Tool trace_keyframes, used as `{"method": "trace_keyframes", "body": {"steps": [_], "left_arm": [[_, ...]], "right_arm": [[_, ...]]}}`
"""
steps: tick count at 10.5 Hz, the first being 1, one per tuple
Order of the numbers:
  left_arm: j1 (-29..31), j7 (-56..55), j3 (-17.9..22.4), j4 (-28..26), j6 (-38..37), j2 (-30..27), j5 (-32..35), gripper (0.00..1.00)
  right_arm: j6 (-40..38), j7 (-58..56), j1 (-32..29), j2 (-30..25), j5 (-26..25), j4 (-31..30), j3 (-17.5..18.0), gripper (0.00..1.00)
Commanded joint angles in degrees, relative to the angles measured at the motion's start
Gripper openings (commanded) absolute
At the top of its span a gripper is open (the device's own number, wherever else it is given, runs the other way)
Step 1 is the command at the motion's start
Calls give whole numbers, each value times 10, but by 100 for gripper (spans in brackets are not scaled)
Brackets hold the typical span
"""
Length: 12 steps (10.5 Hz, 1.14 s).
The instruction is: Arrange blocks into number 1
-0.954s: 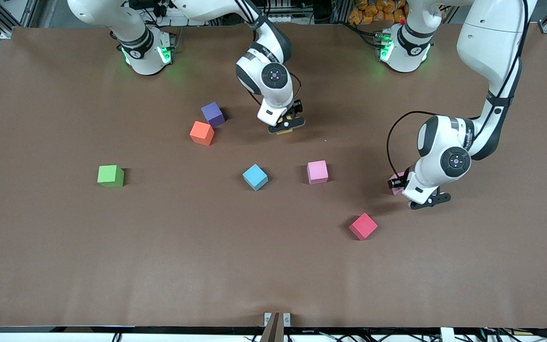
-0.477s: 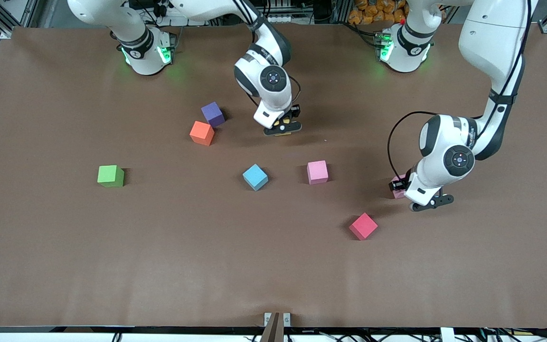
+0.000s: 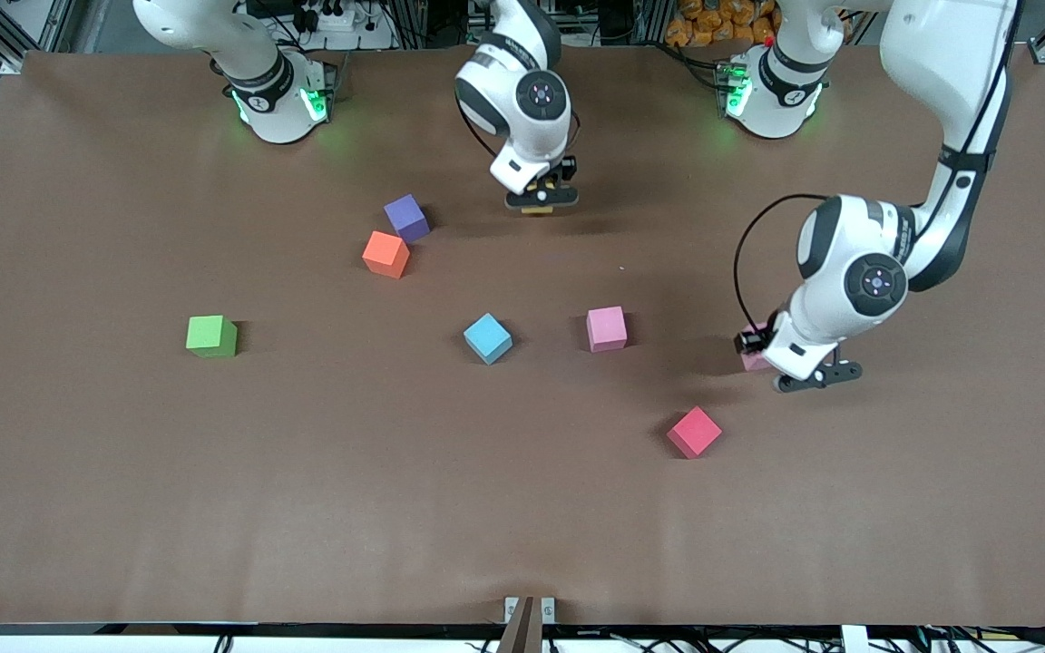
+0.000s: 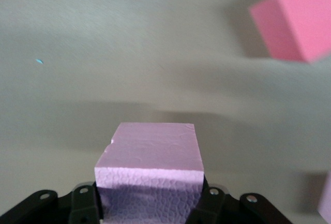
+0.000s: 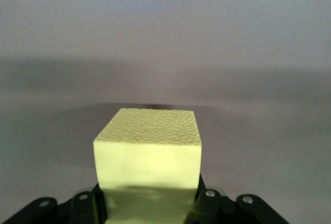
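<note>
My right gripper (image 3: 541,201) is shut on the yellow block (image 5: 148,157) and hangs over the table's middle, toward the robots' bases. My left gripper (image 3: 781,363) is shut on a light pink block (image 4: 152,164), lifted just above the table at the left arm's end; only a sliver of this block (image 3: 751,360) shows in the front view. On the table lie the second light pink block (image 3: 606,328), the light blue block (image 3: 487,338), the crimson red block (image 3: 694,432), the orange block (image 3: 385,254), the purple block (image 3: 406,218) and the green block (image 3: 210,336).
The brown table (image 3: 305,472) has open surface along the edge nearest the front camera. The crimson block (image 4: 295,25) shows in the left wrist view, close to my held pink block.
My right gripper has carried the yellow block upward and toward the robots' bases. My left gripper has lifted slightly with the pink block in it. The loose blocks have not moved.
</note>
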Motion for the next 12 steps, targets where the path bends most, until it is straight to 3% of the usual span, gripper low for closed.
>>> {"method": "trace_keyframes", "body": {"steps": [1, 3, 8, 9, 10, 12], "left_arm": [[3, -44, -57, -39, -11, -40, 15, 0], [3, -87, -97, -42, -7, -40, 15, 0], [9, -89, -106, -47, -5, -41, 15, 0], [9, -88, -106, -46, -4, -41, 15, 0], [9, -88, -106, -46, -4, -41, 15, 0], [9, -88, -106, -46, -4, -41, 15, 0]], "right_arm": [[12, 9, 13, -30, 4, -45, -9, 37], [70, 14, 13, -23, 4, -64, -9, 37], [81, 78, 23, -27, 4, -84, -8, 49], [78, 78, 23, -27, 4, -84, -9, 92], [78, 76, 23, -31, 4, -82, -9, 100], [55, 65, 14, -65, 3, -82, -9, 100]]}}
